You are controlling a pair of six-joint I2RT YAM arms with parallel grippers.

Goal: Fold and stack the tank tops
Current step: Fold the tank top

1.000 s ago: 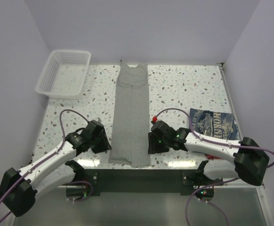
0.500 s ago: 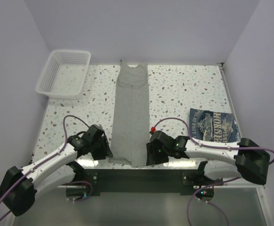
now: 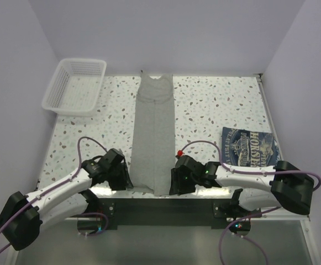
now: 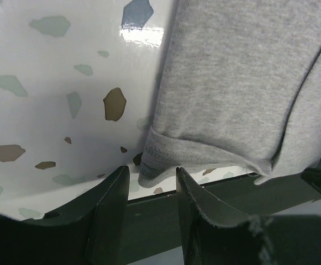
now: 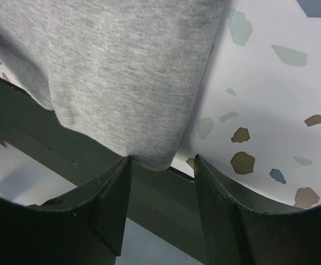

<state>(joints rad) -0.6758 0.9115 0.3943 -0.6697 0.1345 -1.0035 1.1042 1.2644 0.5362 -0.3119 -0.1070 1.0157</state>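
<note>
The light grey tank top (image 3: 154,132) lies as a long narrow strip down the table's middle, neck at the far end, hem at the near edge. My left gripper (image 3: 122,179) is open at the hem's left corner; in the left wrist view (image 4: 151,174) the rolled hem corner (image 4: 157,159) sits just beyond the gap between the tips. My right gripper (image 3: 174,183) is open at the hem's right corner; in the right wrist view (image 5: 162,161) the hem (image 5: 154,154) hangs over the edge between the tips. The navy tank top (image 3: 250,147) with white lettering lies folded at the right. The red one is hidden.
A white mesh basket (image 3: 75,85) stands at the far left corner. The dark frame bar (image 3: 160,207) runs along the table's near edge, right below both grippers. The right arm (image 3: 248,175) lies along the navy top's near side.
Both grippers have moved toward the near edge, down along the grey top's sides to its hem corners. The grey top has not moved.
</note>
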